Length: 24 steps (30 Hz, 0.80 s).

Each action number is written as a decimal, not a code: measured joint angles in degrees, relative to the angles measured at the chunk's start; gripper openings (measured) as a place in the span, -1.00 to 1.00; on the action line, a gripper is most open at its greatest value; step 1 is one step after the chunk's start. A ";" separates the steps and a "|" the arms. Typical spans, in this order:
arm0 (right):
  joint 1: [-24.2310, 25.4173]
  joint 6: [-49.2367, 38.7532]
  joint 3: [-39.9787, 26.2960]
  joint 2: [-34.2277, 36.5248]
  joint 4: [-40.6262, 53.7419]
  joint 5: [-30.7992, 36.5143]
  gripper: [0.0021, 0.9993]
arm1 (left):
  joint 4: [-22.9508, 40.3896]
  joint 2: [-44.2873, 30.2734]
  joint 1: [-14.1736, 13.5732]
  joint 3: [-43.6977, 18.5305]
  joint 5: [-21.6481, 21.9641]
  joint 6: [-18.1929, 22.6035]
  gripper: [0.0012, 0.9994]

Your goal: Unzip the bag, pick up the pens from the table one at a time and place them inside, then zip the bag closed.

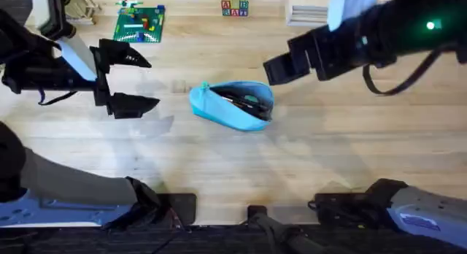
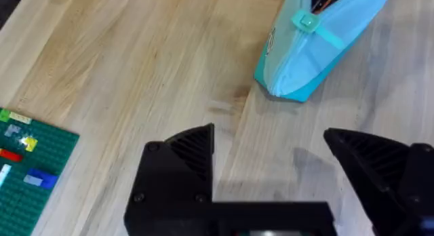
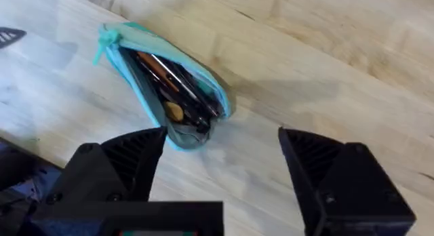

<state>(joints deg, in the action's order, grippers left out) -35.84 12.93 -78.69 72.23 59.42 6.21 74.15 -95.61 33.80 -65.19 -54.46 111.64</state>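
The light-blue bag (image 1: 232,106) lies on the table (image 1: 306,166) near the middle, its zipper open. Dark pens (image 1: 241,99) rest inside it; the right wrist view shows the pens (image 3: 175,79) through the gaping mouth of the bag (image 3: 132,43). My left gripper (image 1: 143,80) hovers to the left of the bag, open and empty. In the left wrist view the bag (image 2: 325,43) and its teal zipper pull (image 2: 305,21) lie beyond the left gripper (image 2: 271,158). My right gripper (image 1: 279,66) hangs just above and right of the bag. In its own view the right gripper (image 3: 224,154) is open wide and holds nothing.
A green brick baseplate (image 1: 140,24) with small bricks sits at the back left, also seen as the baseplate (image 2: 30,175) in the left wrist view. Letter blocks (image 1: 234,6) stand at the back centre. A pale stack (image 1: 306,12) sits at the back right.
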 joint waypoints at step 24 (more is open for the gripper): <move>-10.39 13.97 -14.83 19.06 -1.09 0.47 1.00 | -0.04 -0.01 0.00 0.00 0.00 2.01 0.99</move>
<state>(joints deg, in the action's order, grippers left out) -46.23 26.90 -93.51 91.29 58.34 6.68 74.11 -95.62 33.80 -65.19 -54.46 113.65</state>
